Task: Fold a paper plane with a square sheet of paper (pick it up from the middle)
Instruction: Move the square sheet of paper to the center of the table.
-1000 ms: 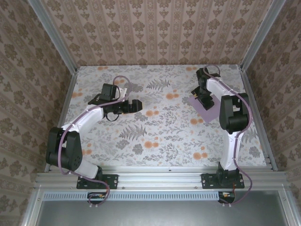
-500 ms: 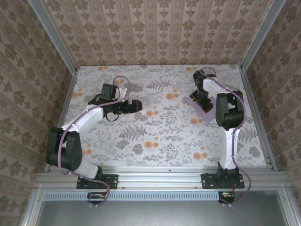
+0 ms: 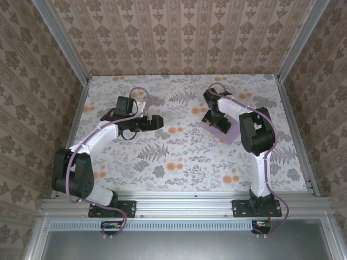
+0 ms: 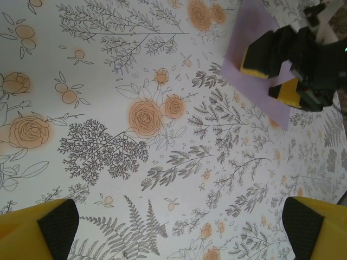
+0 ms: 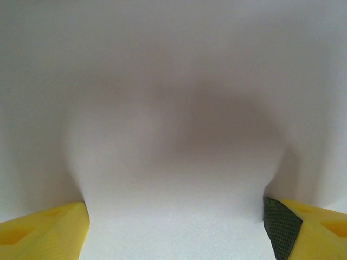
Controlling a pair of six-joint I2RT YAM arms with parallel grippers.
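Lilac square sheet of paper (image 3: 230,134) flat on floral tabletop (image 3: 179,157), right of centre. Left gripper (image 3: 160,121): jaws full wide, empty, well left of sheet. Right gripper (image 4: 271,77): nearer, jaws spread wide, straddling sheet's middle, pressing down, nothing pinched.

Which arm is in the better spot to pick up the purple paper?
The right. The right hand, open, sits right over the lilac paper; the left hand, also open, hovers over flowery tabletop, apart from it.
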